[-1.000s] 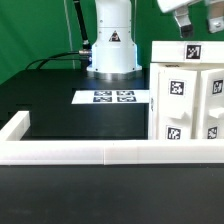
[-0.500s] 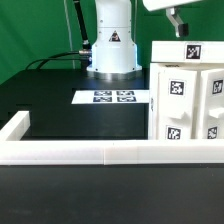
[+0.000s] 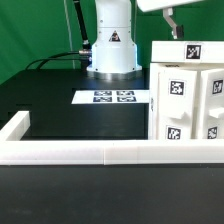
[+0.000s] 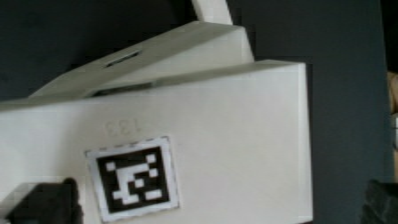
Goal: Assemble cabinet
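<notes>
White cabinet (image 3: pixel 188 95) x1, gripper (image 3: pixel 172 19) above, marker board (image 3: pixel 113 97) x1

Gripper (image 3: pixel 174 22) hangs above cabinet (image 3: pixel 187 95), not touching, just over its top rear edge. Marker board (image 3: pixel 112 98) lies flat on table (image 3: pixel 60 110), below gripper & toward ext. view's left, just beside cabinet. Rail (image 3: pixel 95 153) runs across table, well below & in front of gripper, cabinet's base behind it. Robot base (image 3: pixel 111 45) stands behind board, left of gripper.
</notes>
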Motion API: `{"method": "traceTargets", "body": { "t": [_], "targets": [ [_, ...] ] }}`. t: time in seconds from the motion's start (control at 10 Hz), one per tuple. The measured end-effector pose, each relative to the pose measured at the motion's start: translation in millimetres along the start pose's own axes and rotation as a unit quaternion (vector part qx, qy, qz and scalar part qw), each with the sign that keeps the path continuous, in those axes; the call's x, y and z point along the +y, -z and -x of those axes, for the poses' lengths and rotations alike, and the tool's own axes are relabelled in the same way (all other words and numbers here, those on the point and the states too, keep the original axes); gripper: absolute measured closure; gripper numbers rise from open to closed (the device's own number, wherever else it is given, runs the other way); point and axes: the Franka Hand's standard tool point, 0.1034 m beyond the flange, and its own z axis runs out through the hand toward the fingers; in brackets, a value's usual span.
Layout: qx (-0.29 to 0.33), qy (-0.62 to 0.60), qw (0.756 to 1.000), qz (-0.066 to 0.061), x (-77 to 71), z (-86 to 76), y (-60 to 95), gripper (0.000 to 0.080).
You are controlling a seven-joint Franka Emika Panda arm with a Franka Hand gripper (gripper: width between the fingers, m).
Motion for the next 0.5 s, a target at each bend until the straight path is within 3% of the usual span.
{"method": "traceTargets", "body": {
  "t": [0.2,0.5],
  "targets": [
    [0.011,0.173,0.985,0.004,4.5,-2.2,-1.1,0.0002],
    [0.01,0.371,0.928,0.025,7.5,-1.5,-3.5,0.0002]
  ]
}}
